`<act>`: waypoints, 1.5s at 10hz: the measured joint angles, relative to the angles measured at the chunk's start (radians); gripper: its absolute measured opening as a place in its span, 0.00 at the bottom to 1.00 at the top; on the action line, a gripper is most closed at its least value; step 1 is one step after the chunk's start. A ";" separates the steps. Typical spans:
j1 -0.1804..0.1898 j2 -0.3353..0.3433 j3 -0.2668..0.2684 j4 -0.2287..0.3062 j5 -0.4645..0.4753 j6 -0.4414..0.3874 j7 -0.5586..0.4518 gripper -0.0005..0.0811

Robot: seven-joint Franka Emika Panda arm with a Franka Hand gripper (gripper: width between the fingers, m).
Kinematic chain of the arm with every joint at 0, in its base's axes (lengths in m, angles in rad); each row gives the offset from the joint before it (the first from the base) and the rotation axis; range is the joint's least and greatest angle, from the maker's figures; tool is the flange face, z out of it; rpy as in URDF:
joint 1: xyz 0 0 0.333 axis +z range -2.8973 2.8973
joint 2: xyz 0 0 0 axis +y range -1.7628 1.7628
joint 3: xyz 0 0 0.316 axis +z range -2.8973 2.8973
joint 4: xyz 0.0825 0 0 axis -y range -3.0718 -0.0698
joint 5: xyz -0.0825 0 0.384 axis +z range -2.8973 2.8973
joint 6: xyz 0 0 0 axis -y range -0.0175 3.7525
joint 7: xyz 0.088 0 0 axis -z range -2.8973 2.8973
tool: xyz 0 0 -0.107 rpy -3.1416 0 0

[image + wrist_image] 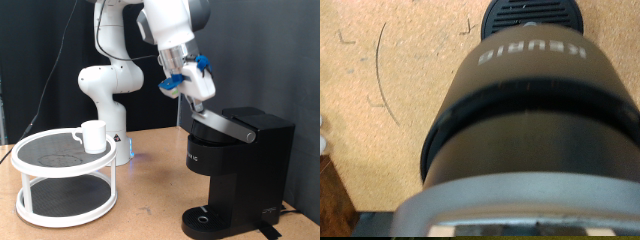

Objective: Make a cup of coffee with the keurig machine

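Gripper (197, 97), fingers shut, at keurig machine's (240, 160) raised lid (222, 125); best pressed squarely; cup (93, 135) at right side of rack (62, 185) top.

You see the black keurig (238, 165) standing at the exterior view's right, lid tilted partly up. The white cup (92, 135) sits upright on the 2-tier rack's top, well apart.

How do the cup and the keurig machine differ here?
The cup is small and white; the keurig machine is tall, boxy and black. The cup sits on a round white rack; the machine stands on the table. The gripper is at the machine's raised lid, far from the cup.
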 joint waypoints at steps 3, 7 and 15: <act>-0.004 0.043 -0.006 -0.043 0.000 0.056 -0.034 0.01; -0.004 0.058 -0.008 -0.056 0.013 0.086 -0.070 0.01; -0.005 -0.031 -0.021 -0.189 0.205 0.199 -0.239 0.01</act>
